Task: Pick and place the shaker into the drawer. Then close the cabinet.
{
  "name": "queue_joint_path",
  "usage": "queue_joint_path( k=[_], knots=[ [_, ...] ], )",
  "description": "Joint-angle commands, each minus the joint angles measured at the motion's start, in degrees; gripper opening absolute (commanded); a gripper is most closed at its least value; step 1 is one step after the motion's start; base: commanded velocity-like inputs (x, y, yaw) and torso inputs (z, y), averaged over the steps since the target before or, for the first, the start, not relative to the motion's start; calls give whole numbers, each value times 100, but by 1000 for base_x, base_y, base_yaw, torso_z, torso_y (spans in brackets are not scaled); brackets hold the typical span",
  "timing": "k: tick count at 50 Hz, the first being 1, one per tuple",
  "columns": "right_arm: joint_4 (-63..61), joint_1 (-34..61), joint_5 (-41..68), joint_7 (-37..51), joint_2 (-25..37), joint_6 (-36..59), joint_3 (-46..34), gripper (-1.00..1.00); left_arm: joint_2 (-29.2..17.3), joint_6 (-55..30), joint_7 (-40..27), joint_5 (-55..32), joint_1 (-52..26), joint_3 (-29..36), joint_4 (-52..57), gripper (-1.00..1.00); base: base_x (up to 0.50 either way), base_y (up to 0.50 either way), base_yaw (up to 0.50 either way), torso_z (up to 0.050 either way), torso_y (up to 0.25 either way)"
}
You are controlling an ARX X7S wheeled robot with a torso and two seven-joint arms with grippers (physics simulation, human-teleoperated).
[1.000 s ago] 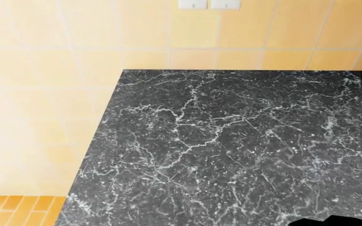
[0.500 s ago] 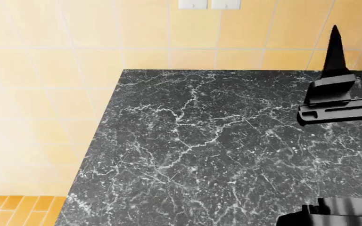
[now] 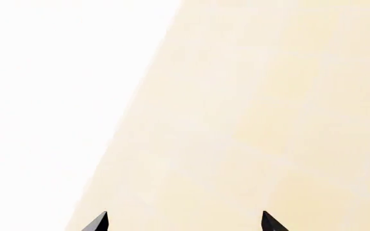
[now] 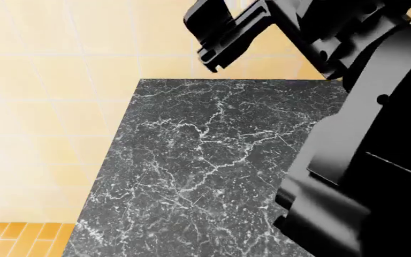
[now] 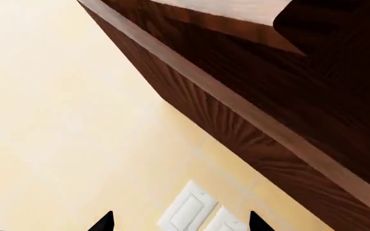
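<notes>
While the head view looks down on the black marble countertop (image 4: 191,160), a black robot arm (image 4: 363,160) fills the part of the frame right of that countertop, raised steeply toward the tiled wall (image 4: 62,64) behind it. Its upper links are cut off by the frame edge, and which arm it is cannot be told. A blocky black section (image 4: 227,29) of the arm projects above the countertop's far edge. No fingertips show in this view. Wood-plank floor (image 4: 20,238) appears below the countertop's near left corner.

Left wrist view: the left gripper (image 3: 183,222) shows only two black tips, set wide apart with nothing between them. Beyond them lies pale cream tiling (image 3: 269,120) and a washed-out white area.

Right wrist view: the right gripper (image 5: 180,222) likewise shows two separated tips, holding nothing. Two white wall plates (image 5: 204,214) sit on the cream wall between the tips. A dark wooden cabinet (image 5: 269,110) hangs above the plates.

Neither the shaker nor the drawer is visible in any view.
</notes>
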Motion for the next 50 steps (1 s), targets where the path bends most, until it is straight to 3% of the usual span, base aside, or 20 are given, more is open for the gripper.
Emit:
queue_joint_path(
  k=[1, 5, 8, 10, 11, 16, 18, 19, 31, 36, 40, 50],
  knots=[
    [490, 1155, 2019, 712, -50, 98, -615, 100, 81, 151, 101, 372, 424, -287, 39, 100, 0, 0, 0, 0, 0],
    [463, 1506, 2265, 173, -50, 98, -884, 100, 88, 208, 10, 499, 330, -154, -19, 100, 0, 0, 0, 0, 0],
    [459, 1902, 3418, 551, -50, 98, -923, 100, 79, 240, -229, 706, 198, -7, -92, 100, 0, 0, 0, 0, 0],
    [558, 2278, 4990, 1645, -50, 98, -825, 100, 69, 241, -389, 838, 122, 89, -153, 100, 0, 0, 0, 0, 0],
    [930, 3138, 5850, 2505, 319, 98, -342, 100, 64, 259, -444, 923, 109, 133, -170, 100, 0, 0, 0, 0, 0],
    [1201, 3982, 10147, 6629, 137, -302, -644, 100, 103, 301, -585, 1089, 44, 289, -244, 100, 0, 0, 0, 0, 0],
    [1273, 4163, 11866, 6166, 112, -685, -964, 100, 120, 323, -589, 1116, 36, 352, -227, 100, 0, 0, 0, 0, 0],
    [1314, 4243, 12130, 5964, 105, -862, -1103, 100, 128, 337, -587, 1131, 38, 380, -215, 100, 0, 0, 0, 0, 0],
    [2214, 5296, 10706, 4307, 63, -2677, -2097, 100, 286, 353, -598, 1096, 97, 480, -128, 100, 0, 0, 0, 0, 0],
    [2901, 5321, 8530, 3122, -5, -2942, -1651, 100, 288, 321, -627, 1065, 100, 487, -77, 100, 0, 0, 0, 0, 0],
    [4113, 5329, 6650, 2599, -49, -4125, -1139, 100, 291, 286, -659, 1045, 101, 526, -26, 100, 0, 0, 0, 0, 0],
    [6789, 5330, 4835, 3327, -50, -6764, 183, 100, 152, 97, -752, 911, 94, 520, 160, 100, 0, 0, 0, 0, 0]
  ],
)
